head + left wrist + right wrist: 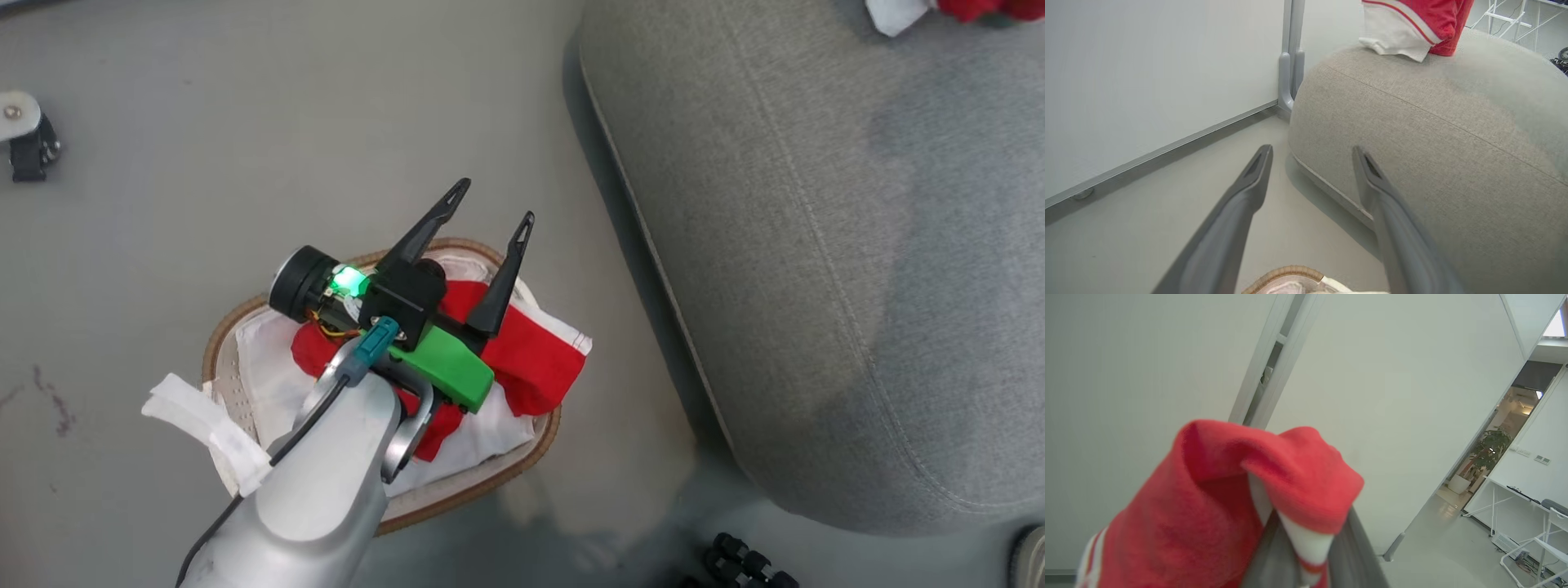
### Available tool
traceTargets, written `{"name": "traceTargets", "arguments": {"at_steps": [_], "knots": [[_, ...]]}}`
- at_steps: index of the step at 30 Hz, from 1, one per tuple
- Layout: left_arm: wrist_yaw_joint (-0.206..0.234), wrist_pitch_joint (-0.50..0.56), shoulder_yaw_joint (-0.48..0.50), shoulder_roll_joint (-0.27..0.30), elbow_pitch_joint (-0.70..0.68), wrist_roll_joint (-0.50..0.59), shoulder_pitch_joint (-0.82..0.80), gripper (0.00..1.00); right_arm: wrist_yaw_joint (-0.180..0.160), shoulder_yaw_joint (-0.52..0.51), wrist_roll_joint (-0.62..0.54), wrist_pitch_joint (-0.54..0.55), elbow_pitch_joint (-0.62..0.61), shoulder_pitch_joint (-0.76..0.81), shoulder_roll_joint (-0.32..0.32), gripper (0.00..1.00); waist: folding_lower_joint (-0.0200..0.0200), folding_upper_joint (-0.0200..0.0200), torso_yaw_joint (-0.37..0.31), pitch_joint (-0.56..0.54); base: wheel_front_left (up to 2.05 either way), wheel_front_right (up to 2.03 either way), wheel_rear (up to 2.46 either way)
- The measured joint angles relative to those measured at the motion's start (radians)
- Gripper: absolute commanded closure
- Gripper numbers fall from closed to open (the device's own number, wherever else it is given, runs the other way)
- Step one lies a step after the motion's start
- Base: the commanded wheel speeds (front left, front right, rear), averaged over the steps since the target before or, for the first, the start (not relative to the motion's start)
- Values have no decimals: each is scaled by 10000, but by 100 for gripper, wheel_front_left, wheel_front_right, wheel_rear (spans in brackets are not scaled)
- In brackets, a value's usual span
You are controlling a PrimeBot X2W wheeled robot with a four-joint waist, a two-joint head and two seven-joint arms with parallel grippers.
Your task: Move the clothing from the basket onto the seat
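Red garment (535, 359): judged soft, light, limp; lies in basket (214, 343), 9 o'clock of seat (816, 245); pinch a raised fold. Left hand (496, 200) spread, empty, above it. Right hand (1306, 535) clamps second garment (1229, 498) at seat

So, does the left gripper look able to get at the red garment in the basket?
Probably yes. The left gripper hangs open over the basket, and the red garment lies uncovered on the liner. Its fingers point past the rim, so the wrist must tilt down.
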Motion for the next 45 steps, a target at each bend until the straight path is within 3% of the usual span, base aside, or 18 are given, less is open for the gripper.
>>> {"name": "traceTargets", "arguments": {"at_steps": [8,15,16,17,18,19,28,36,45], "knots": [[48,0,79,278,-161,65,-18,0,0,-1070,-844,0,961,1121,1302,100,1,0,266,1239,0,0,0],[46,0,36,272,-171,59,-35,0,0,-1383,-1058,0,1530,1942,1639,100,2,0,511,1572,0,0,0],[46,0,23,272,-148,50,-35,0,0,-1434,-1060,0,1547,2053,1661,95,1,0,526,1545,0,0,0],[40,0,23,263,-130,36,-35,0,0,-1513,-1058,0,1530,2182,1649,56,1,0,537,1497,0,0,0],[40,0,19,240,-113,17,-35,0,0,-1588,-1055,0,1484,2318,1616,31,1,0,548,1439,0,0,0],[36,0,19,203,-104,-15,-35,0,0,-1628,-1049,0,1429,2466,1595,0,1,0,559,1375,0,0,0],[21,0,159,23,-92,-121,232,0,0,-1868,-790,0,660,4227,1584,0,0,0,689,614,0,0,0],[-8,0,562,-73,-52,-278,904,0,0,-1755,-738,0,77,5959,1958,0,0,0,789,-396,0,0,0],[-21,0,1179,-305,-54,-510,1707,0,0,-1283,-738,0,-221,6657,1925,0,-1,0,898,-1741,0,0,0]]}}
